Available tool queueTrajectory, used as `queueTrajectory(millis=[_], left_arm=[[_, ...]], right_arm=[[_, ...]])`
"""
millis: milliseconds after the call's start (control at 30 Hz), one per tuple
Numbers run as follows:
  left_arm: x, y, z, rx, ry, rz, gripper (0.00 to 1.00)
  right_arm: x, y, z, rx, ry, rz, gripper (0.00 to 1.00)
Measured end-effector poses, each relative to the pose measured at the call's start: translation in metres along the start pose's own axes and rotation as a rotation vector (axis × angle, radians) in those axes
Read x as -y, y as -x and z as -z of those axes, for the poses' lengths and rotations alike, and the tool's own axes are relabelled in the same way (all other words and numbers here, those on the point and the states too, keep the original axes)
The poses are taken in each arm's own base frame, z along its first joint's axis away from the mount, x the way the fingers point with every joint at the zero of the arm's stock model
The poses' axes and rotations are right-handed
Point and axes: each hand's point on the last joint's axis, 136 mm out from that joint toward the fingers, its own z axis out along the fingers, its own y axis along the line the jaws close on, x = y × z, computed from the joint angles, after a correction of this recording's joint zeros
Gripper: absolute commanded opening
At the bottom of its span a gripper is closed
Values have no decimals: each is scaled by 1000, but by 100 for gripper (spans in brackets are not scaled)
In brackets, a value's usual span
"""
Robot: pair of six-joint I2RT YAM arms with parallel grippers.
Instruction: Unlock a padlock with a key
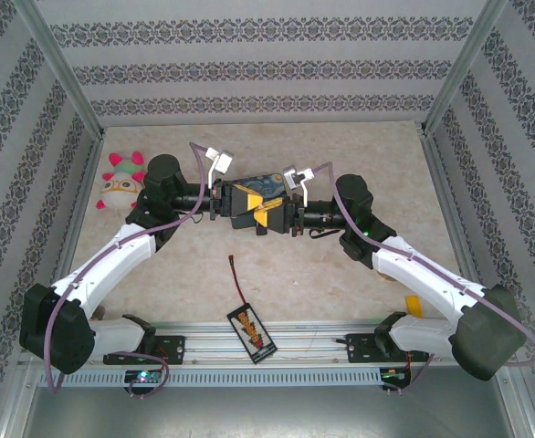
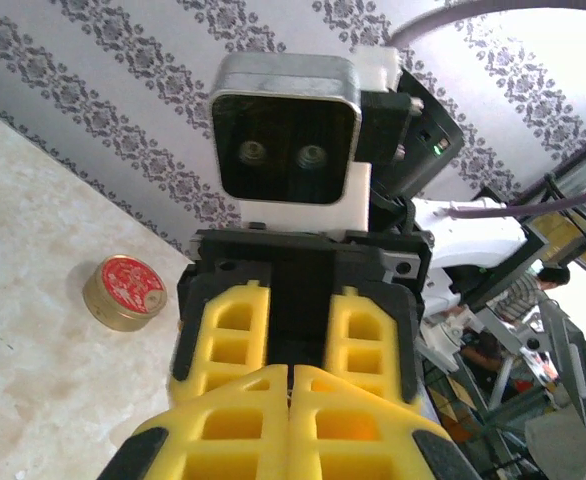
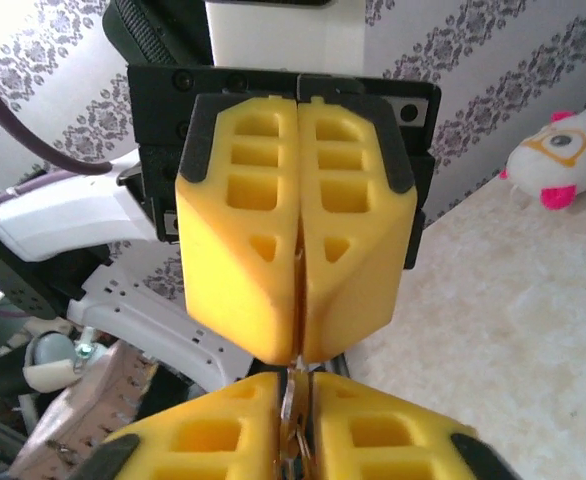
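Both arms reach inward and meet tip to tip over the middle of the surface (image 1: 340, 274).

Left gripper (image 1: 245, 199): clenched. The right wrist view shows its yellow fingers (image 3: 238, 250) pressed flat together along one seam. A thin metal piece is caught in that seam.

Right gripper (image 3: 295, 425): opening around a thin metal piece (image 3: 291, 405), silvery-brass, no longer nipped between its fingertips. The piece runs into the seam between the left gripper's tips, held by them.

Padlock: too small and too hidden to make out. I cannot tell whether the metal piece is its shackle or a key. Whatever there is of it sits at the junction of the two grippers.

From the left wrist, the left gripper (image 2: 291, 420) faces the right gripper (image 2: 291, 365) head on, tips almost touching.

- Blue-and-yellow painted tin (image 1: 266, 182): directly under or behind the meeting point; contact not discernible.
- Plush toy (image 1: 120, 187): well behind the left gripper, beside the left arm.
- Round red-lidded tin (image 2: 125, 292): off to the side beyond the right gripper, apart from it.
- Flat black pack (image 1: 252, 333), orange label, red wire: well apart from both grippers, near the arm bases.
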Motion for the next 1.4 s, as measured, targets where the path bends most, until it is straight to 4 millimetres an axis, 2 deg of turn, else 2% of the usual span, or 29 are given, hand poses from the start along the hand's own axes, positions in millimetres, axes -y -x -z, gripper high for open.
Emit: queueTrajectory(millis=[100,233,400,467,600,767,1000,1167,1400], left_arm=[[-10,3,1,38,51,1,0],[-25,8,6,104,149,5,0],[-49,13,16,199,284,29,0],[-59,13,20,228,330,47,0],[-83,5,28,271,419,102,0],[-94,4,33,301,467,133,0],[-105,2,32,313,475,197,0],[-119,-4,33,332,458,261,0],[-122,-7,28,328,420,292,0]], right_arm=[[9,-1,3,29,-47,-7,57],[27,-10,14,78,-148,-38,63],[53,-24,36,162,-310,-86,63],[61,-27,46,201,-367,-96,58],[76,-31,67,286,-470,-119,57],[86,-33,80,349,-532,-155,54],[102,-37,70,342,-529,-225,51],[112,-43,49,297,-500,-262,51],[106,-12,11,306,-365,-275,44]])
